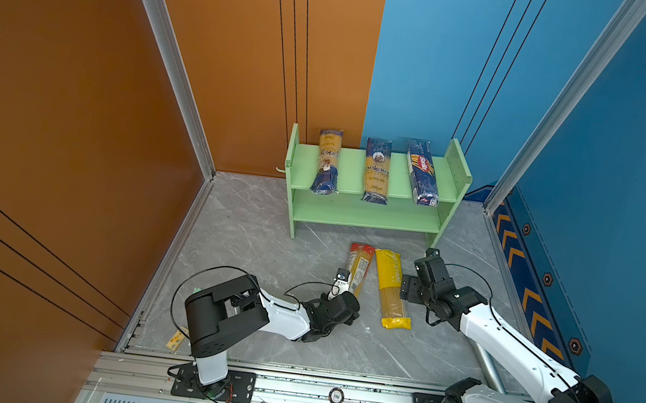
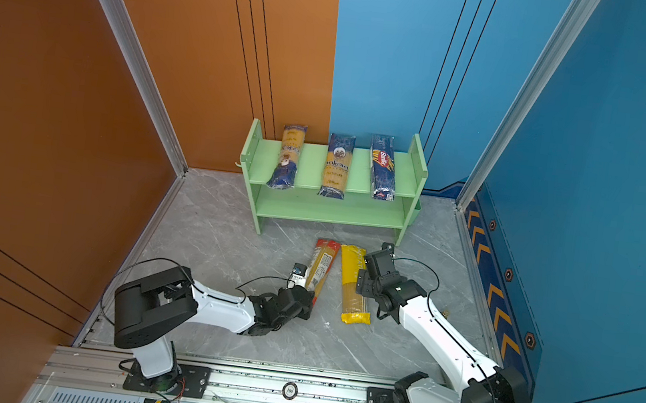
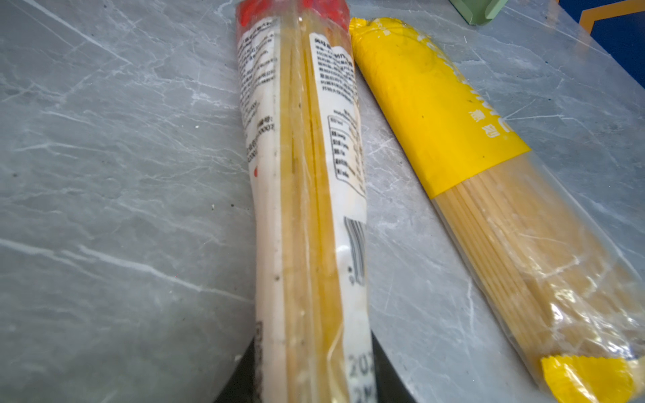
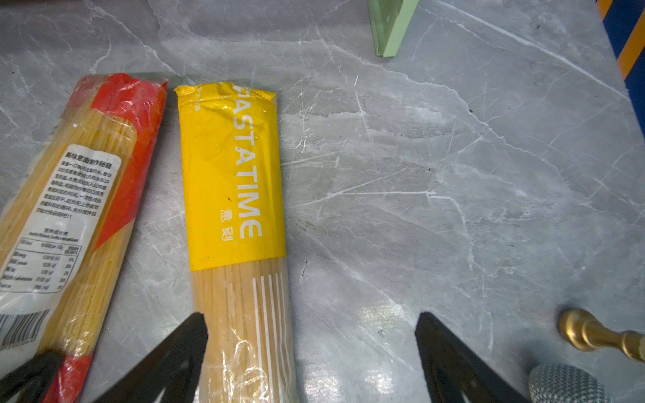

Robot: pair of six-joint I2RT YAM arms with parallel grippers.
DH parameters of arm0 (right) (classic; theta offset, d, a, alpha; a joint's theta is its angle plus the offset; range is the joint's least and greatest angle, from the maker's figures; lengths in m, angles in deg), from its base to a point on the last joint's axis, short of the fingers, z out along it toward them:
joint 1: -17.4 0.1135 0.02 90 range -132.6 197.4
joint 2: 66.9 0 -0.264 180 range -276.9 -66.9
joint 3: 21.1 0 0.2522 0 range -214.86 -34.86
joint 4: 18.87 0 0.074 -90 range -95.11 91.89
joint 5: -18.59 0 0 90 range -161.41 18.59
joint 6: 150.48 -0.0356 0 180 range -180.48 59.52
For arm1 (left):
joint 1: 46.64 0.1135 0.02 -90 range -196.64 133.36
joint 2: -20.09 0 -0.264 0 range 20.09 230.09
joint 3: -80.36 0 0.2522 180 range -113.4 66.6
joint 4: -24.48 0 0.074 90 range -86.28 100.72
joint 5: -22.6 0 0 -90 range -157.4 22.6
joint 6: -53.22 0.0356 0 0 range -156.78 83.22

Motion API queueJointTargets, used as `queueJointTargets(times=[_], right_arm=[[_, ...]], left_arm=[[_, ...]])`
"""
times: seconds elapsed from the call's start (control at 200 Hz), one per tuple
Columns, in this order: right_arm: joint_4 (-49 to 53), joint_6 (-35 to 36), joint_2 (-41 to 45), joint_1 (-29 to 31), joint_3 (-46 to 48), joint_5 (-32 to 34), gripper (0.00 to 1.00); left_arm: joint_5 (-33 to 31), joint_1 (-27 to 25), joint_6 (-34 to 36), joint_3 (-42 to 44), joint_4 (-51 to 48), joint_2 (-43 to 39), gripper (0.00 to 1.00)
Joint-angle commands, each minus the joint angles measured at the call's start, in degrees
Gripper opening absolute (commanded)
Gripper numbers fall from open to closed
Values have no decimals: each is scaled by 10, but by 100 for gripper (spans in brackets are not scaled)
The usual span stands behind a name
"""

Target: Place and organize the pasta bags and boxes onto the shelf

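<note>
White arms (image 1: 282,315), black joints (image 1: 223,316), thin seemingly black cables (image 1: 221,266).

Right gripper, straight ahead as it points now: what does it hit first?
Likely the grey marble table top; the yellow spaghetti packet also lies before the right gripper. Depth unclear.

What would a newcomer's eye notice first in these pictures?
The light green shelf at the back stands out, three spaghetti packets across its top tier. In front of it lie a red-ended packet and a yellow-ended packet; the left claw grips the red one's near end.
</note>
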State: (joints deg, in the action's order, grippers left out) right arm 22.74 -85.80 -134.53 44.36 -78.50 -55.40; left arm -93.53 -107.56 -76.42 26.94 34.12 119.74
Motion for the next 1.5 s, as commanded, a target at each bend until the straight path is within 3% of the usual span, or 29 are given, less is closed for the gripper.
queueJointTargets(times=[0.0, 1.277, 1.492], right_arm=[[-1, 3, 5, -4, 6, -10, 91], [-13, -3, -7, -6, 14, -13, 91], [-13, -3, -8, -6, 14, -12, 91]], left_arm=[[-6, -8, -16, 21, -42, -29, 0], [64, -1, -55, 35, -150, -309, 0], [85, -1, -24, -13, -256, -365, 0]])
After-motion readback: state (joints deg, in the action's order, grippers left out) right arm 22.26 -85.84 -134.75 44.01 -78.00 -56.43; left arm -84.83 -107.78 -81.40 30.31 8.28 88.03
